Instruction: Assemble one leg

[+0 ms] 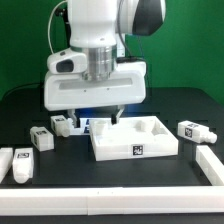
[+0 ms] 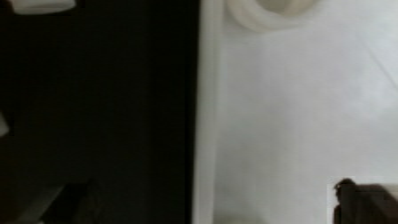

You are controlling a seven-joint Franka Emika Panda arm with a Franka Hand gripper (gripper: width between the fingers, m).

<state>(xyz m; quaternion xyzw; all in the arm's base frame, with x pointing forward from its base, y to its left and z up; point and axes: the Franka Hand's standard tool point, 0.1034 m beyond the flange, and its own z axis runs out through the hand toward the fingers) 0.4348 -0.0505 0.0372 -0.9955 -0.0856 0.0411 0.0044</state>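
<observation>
Four small white legs with tag stickers lie on the black table: one (image 1: 63, 124) just beside the gripper on the exterior view's left, one (image 1: 42, 136) further left, one (image 1: 22, 163) near the front left, one (image 1: 195, 131) on the right. The large white panel (image 1: 150, 150) with raised rims lies in the middle. My gripper (image 1: 97, 118) hangs low over the panel's far left corner, open and empty. In the wrist view the gripper (image 2: 214, 205) straddles the panel's edge (image 2: 285, 120), one fingertip (image 2: 368, 200) over the white panel, the other over black table.
A white L-shaped bar (image 1: 110, 205) runs along the table's front and up the exterior view's right side (image 1: 212, 165). Another white piece (image 1: 5, 160) sits at the far left edge. A round feature (image 2: 285, 12) shows on the panel in the wrist view.
</observation>
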